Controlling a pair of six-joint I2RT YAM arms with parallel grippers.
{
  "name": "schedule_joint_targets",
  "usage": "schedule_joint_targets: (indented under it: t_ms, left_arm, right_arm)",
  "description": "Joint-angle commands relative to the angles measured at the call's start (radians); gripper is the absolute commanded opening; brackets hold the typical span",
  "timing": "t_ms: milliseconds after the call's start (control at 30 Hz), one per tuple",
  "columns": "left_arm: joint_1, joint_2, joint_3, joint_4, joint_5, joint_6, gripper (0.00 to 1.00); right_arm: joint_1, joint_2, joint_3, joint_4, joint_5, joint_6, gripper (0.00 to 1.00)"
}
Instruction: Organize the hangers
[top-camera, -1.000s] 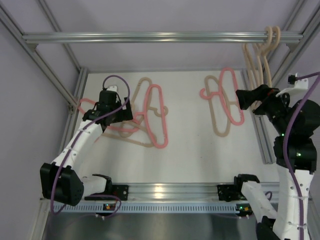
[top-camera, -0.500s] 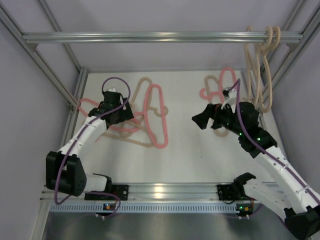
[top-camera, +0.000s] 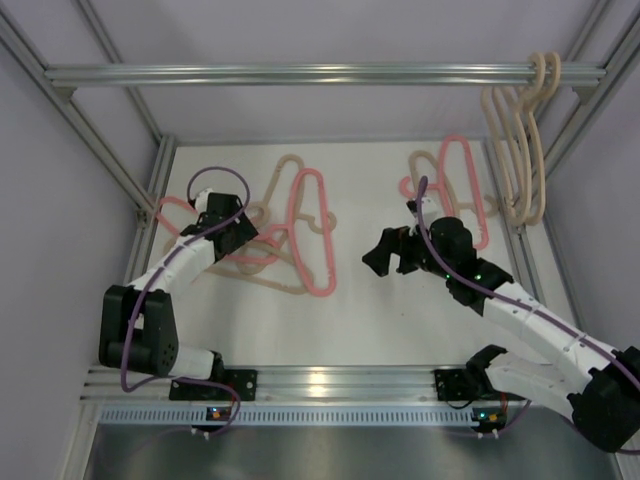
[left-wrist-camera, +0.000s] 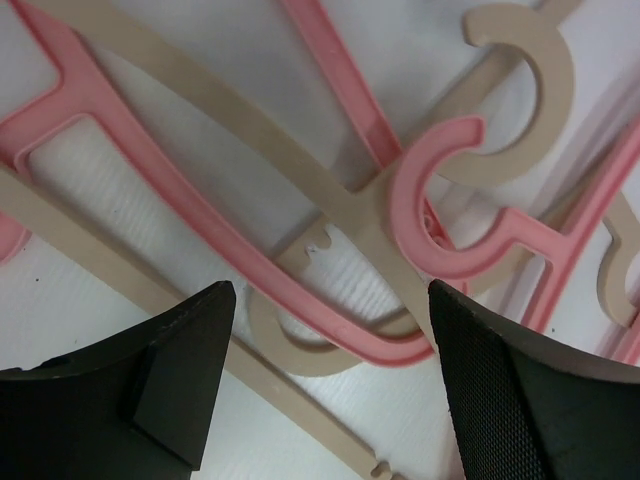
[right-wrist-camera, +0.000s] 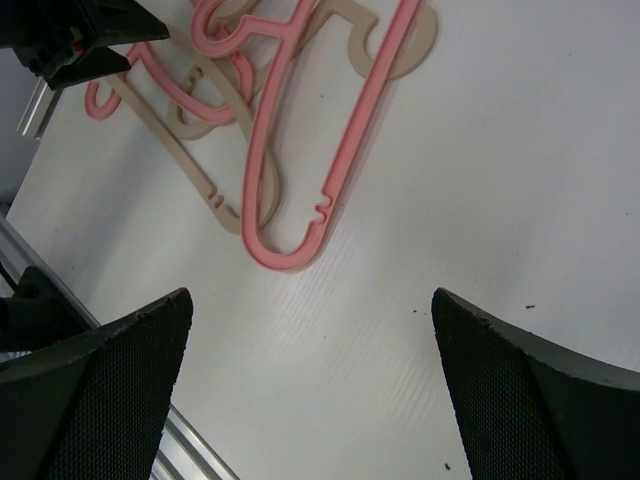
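A tangled pile of pink and beige hangers (top-camera: 290, 235) lies on the white table at the left. My left gripper (top-camera: 243, 232) is open just above the pile; in the left wrist view (left-wrist-camera: 330, 390) a pink hanger bar (left-wrist-camera: 300, 300) and beige pieces lie between its fingers, untouched. A pink and a beige hanger (top-camera: 450, 195) lie at the back right. Beige hangers (top-camera: 515, 140) hang from the top rail at the right. My right gripper (top-camera: 378, 253) is open and empty over the table's middle; the right wrist view shows the pile's long pink hanger (right-wrist-camera: 320, 160) ahead.
An aluminium rail (top-camera: 320, 74) crosses the back at the top. Frame posts stand at the left (top-camera: 150, 215) and right (top-camera: 520, 270) table edges. A front rail (top-camera: 330, 382) runs along the near edge.
My right arm swung from the hanging hangers at the right rail down and leftward to the table's middle. My left gripper moved slightly lower over the pile.
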Motion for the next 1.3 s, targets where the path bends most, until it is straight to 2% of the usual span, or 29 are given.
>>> schedule_joint_targets:
  t_ms: [0, 267, 500, 600, 900, 933, 1033, 1100, 1133, 1233, 1267]
  left_arm:
    - [0.060, -0.038, -0.051, 0.148, -0.037, -0.168, 0.82]
    - [0.110, 0.086, -0.002, 0.176, -0.032, -0.295, 0.82]
    - [0.126, 0.184, 0.055, 0.178, -0.056, -0.338, 0.79]
    - [0.130, 0.206, 0.070, 0.178, -0.090, -0.348, 0.74]
    - [0.146, 0.279, 0.080, 0.176, -0.119, -0.365, 0.66]
    - [0.147, 0.286, 0.080, 0.178, -0.118, -0.368, 0.62]
    - [0.150, 0.296, 0.072, 0.178, -0.110, -0.383, 0.59]
    - [0.150, 0.296, 0.067, 0.178, -0.109, -0.392, 0.53]
    - [0.150, 0.293, 0.066, 0.178, -0.113, -0.397, 0.45]
    - [0.150, 0.270, 0.051, 0.178, -0.116, -0.406, 0.33]
    - [0.150, 0.263, 0.046, 0.176, -0.119, -0.408, 0.24]
  right_arm:
    - [0.027, 0.021, -0.019, 0.142, -0.022, -0.005, 0.99]
    - [0.033, 0.048, -0.056, 0.210, -0.049, -0.014, 0.99]
    - [0.031, 0.048, -0.066, 0.214, -0.050, -0.036, 0.99]
    - [0.031, 0.049, -0.071, 0.217, -0.051, -0.041, 0.99]
    - [0.033, 0.052, -0.079, 0.219, -0.040, -0.051, 0.99]
    - [0.031, 0.049, -0.080, 0.219, -0.039, -0.053, 0.99]
    - [0.031, 0.048, -0.083, 0.219, -0.028, -0.051, 0.99]
    - [0.031, 0.049, -0.086, 0.219, -0.025, -0.053, 0.99]
    - [0.033, 0.049, -0.088, 0.219, -0.023, -0.053, 0.99]
    - [0.033, 0.049, -0.089, 0.219, -0.022, -0.053, 0.99]
    - [0.033, 0.048, -0.089, 0.219, -0.022, -0.054, 0.99]
